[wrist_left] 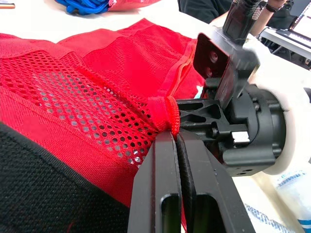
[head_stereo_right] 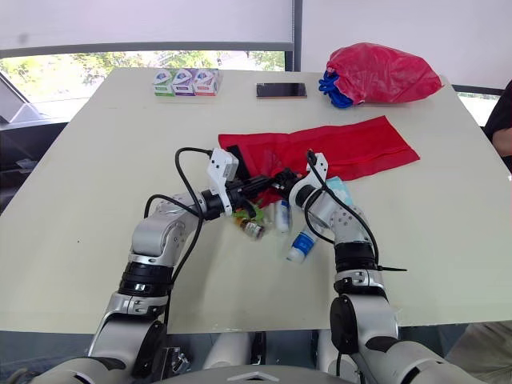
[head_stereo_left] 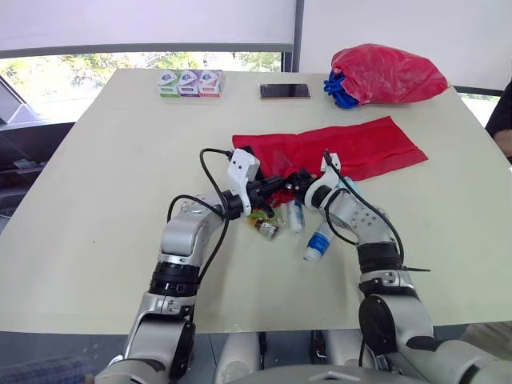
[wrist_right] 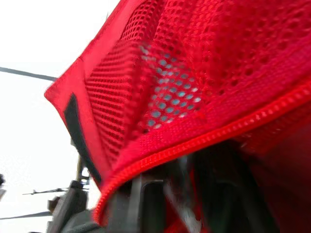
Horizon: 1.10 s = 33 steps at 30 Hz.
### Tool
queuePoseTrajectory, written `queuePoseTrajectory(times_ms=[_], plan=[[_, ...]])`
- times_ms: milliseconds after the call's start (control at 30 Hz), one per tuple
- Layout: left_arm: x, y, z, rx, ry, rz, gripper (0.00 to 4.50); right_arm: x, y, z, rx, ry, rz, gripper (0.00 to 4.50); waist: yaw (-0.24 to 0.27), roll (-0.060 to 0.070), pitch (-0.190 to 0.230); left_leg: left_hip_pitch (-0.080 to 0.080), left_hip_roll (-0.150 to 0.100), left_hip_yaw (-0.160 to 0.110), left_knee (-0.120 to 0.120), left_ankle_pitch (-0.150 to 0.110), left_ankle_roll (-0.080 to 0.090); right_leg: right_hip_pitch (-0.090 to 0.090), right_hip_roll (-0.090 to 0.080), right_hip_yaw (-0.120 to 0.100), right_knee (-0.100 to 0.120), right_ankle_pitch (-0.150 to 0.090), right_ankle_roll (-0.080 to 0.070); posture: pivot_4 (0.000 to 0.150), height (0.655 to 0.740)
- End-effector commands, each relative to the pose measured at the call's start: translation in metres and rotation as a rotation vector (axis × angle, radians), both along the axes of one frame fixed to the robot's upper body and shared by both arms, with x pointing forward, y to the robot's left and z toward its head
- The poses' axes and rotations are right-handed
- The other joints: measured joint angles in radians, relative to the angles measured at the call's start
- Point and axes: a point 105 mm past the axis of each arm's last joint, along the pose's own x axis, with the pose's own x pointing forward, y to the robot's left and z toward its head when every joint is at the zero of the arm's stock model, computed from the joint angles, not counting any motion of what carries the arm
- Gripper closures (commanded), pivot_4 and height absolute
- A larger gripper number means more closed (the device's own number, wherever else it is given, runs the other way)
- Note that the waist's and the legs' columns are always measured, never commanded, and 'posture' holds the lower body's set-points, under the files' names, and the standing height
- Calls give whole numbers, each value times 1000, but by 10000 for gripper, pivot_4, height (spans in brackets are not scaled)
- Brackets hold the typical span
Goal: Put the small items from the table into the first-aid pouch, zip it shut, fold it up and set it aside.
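One end of pouch [head_stereo_left: 352, 150] pinched tight in left gripper [wrist_left: 174, 137]; right gripper [head_stereo_left: 298, 182] alongside, grip unreadable; length running rightward from both.

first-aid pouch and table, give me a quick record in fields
pouch: red mesh first-aid pouch, spread out on the table
left gripper: shut on the pouch's near edge
right gripper: at the same edge, grip unclear
loose items: blue-label bottle, white bottle, brown vial, beside the grippers
far edge: three small boxes, phone, red bag
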Motion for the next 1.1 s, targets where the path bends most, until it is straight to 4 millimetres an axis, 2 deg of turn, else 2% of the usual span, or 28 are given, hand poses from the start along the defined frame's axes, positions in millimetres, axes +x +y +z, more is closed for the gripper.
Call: queuePoseTrajectory(times_ms=[33,200,400,533,700,833,1067,1100], plan=[[-1,-9,10,-25,-35,-39,45000,-11,37,24,11,-77,118,28008,0,0,0,0,0,0,0,0,0,0,0,0,0,0,0,1500,7400],[-1,-8,8,-23,-33,-41,45000,-10,35,24,-16,-92,112,28008,0,0,0,0,0,0,0,0,0,0,0,0,-1,0,0,1500,7400],[5,-2,12,-24,-36,-28,45000,-21,35,24,-109,-139,211,28008,-1,0,0,0,0,0,-1,0,0,0,0,0,-1,0,0,1500,7400],[9,3,11,5,-46,-27,45000,-25,24,19,-239,-186,248,28008,0,0,0,0,0,0,-1,0,0,0,0,0,-1,0,0,1500,7400],[11,4,13,0,-45,-40,45000,-30,13,23,-267,-227,278,28008,1,1,0,-1,0,0,-1,0,0,-1,0,0,-2,0,0,1500,7400],[12,6,14,7,-44,-51,45000,-38,-2,30,-267,-265,304,28008,1,1,0,-2,0,-1,-1,0,0,0,0,0,-3,0,0,1500,7400],[12,9,13,15,-36,-65,45000,-47,-23,29,-363,-334,350,28008,2,1,1,-2,0,-1,-1,0,0,-1,0,0,-4,0,0,1500,7400],[12,8,13,19,-34,-71,45000,-46,-25,31,-371,-353,341,30176,1,1,1,-2,0,-1,-1,0,0,-1,0,0,-4,0,0,1500,7400]])
